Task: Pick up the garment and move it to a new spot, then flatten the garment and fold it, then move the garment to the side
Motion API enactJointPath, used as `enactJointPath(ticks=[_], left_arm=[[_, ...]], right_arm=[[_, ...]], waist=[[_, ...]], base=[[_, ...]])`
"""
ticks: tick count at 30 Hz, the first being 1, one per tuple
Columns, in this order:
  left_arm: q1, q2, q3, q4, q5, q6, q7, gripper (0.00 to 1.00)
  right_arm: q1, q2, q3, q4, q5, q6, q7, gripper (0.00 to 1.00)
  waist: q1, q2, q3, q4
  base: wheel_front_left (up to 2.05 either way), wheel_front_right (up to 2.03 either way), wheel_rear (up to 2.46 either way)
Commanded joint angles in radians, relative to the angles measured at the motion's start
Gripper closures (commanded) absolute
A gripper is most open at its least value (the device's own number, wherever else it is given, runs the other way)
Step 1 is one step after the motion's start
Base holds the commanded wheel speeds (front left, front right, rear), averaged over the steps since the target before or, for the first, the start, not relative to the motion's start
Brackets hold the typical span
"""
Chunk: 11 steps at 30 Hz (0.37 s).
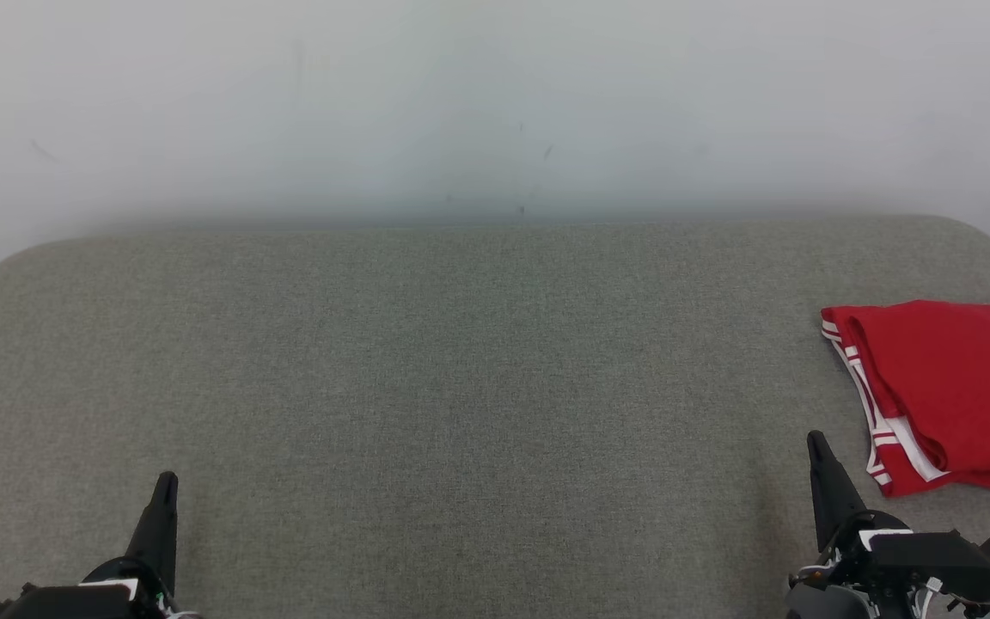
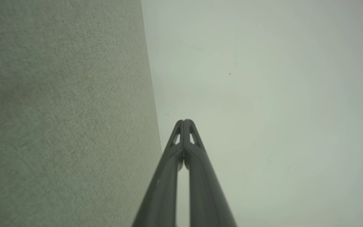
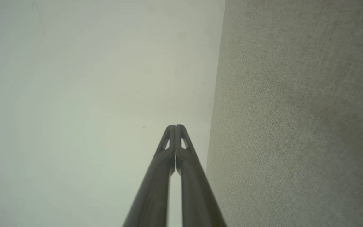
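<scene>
A red garment (image 1: 950,391) with white stripes along one edge lies folded at the far right of the grey fabric surface (image 1: 461,370), partly cut off by the head view's right edge. My right gripper (image 1: 816,440) is shut and empty at the lower right, just left of the garment's near corner and apart from it. At the lower left my left gripper (image 1: 168,478) is also shut and holds nothing. In the left wrist view my left gripper (image 2: 184,121) has its fingertips pressed together. The right wrist view shows my right gripper (image 3: 175,126) shut the same way.
A pale wall (image 1: 495,103) rises behind the surface's far edge. The surface has rounded back corners (image 1: 5,266). Both wrist views look along the grey fabric (image 2: 58,126) toward the wall (image 3: 90,94).
</scene>
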<state>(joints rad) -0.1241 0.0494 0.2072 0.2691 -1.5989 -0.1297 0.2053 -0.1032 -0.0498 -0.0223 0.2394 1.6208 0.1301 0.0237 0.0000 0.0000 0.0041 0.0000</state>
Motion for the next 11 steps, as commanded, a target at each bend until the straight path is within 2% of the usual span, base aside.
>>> enactJointPath(ticks=[1,11], left_arm=[[-0.01,0.003,0.003,-0.001,0.001,-0.003,0.004,1.0],[-0.01,0.002,0.004,-0.001,0.001,-0.003,0.004,1.0]], right_arm=[[-0.007,-0.001,-0.001,-0.001,0.004,0.001,0.002,1.0],[-0.007,-0.001,-0.001,-0.001,0.004,0.001,0.001,1.0]], waist=[[0.0,0.0,0.0,0.0],[0.0,0.0,0.0,0.0]], base=[[0.0,0.0,0.0],[0.0,0.0,0.0]])
